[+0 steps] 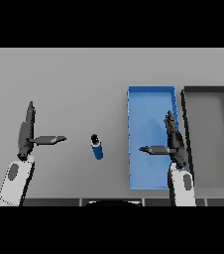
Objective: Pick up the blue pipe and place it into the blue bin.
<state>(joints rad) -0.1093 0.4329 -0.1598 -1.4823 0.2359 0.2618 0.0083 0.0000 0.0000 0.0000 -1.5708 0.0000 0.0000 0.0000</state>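
Between left hand (27, 134) and right hand (172, 141) lies blue pipe (97, 147), untouched.

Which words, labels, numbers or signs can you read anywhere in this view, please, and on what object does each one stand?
There is no readable text in this view.
Blue pipe: plain blue with a dark end, no label.
Blue bin: plain walls, no marking.
Dark bin beside it: no marking.
Left hand and right hand: dark, with no lettering visible.
Grey table: nothing written on it.
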